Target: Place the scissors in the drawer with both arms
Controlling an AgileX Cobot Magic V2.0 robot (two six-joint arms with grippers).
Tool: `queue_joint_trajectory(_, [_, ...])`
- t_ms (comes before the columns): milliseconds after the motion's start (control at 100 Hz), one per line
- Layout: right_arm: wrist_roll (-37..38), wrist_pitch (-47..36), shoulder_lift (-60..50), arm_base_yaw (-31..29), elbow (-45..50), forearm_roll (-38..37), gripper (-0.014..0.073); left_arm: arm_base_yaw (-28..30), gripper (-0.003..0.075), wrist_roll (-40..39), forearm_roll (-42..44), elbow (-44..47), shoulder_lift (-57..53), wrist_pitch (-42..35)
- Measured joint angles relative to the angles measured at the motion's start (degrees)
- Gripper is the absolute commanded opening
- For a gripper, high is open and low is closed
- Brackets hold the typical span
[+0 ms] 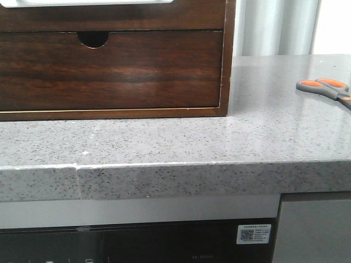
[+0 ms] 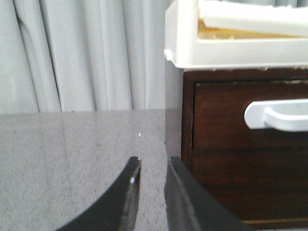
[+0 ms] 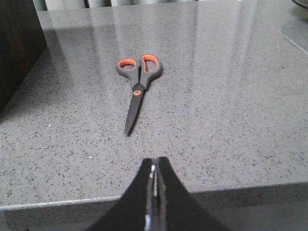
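The scissors [image 1: 325, 87], grey with orange loop inserts, lie flat on the grey counter at the far right. In the right wrist view the scissors [image 3: 138, 79] lie ahead of my right gripper [image 3: 155, 161], blades closed and pointing toward it. That gripper is shut and empty over the counter's front edge. The white-handled dark brown drawer [image 1: 109, 16] is the upper one, closed, with white along its top. My left gripper [image 2: 154, 163] is slightly open and empty above the counter, just beside the cabinet; the drawer front [image 2: 226, 134] carries a white handle [image 2: 276, 115]. Neither gripper shows in the front view.
Below the white-handled drawer is a closed drawer with a half-round notch [image 1: 93, 38]. A white tray [image 2: 231, 45] sits on top of the cabinet. The counter's front edge [image 1: 175, 164] runs across the front view. Pale curtains [image 2: 72, 53] hang behind.
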Motion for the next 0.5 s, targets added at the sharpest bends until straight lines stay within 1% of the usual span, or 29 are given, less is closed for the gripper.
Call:
queue_joint_trajectory(70, [0.0,0.0,0.0,0.0,0.0,0.0,-0.0106,0.0,0.0251,0.0,0.5,0.0,0.7,-2.1])
queue_joint_trajectory(130, [0.3,0.0,0.0,0.0,0.0,0.0,-0.0106,0.0,0.026,0.0,3.6,0.0,1.6,-3.4])
queue_joint_trajectory(300, [0.3,0.0,0.0,0.0,0.0,0.0,-0.0106,0.0,0.026,0.0,19.6,-2.5,6.0,-6.0])
queue_joint_trajectory(400, [0.0,0.0,0.0,0.0,0.0,0.0,-0.0106,0.0,0.0262,0.1,28.0,-4.3,10.3,-9.2])
queue_joint_trajectory(460, [0.0,0.0,0.0,0.0,0.0,0.0,-0.0106,0.0,0.0291,0.1,32.7,-5.0,12.9,-12.6])
queue_joint_trajectory(500, [0.0,0.0,0.0,0.0,0.0,0.0,-0.0106,-0.1,0.0328,0.1,36.2,-5.5,14.9,-15.4])
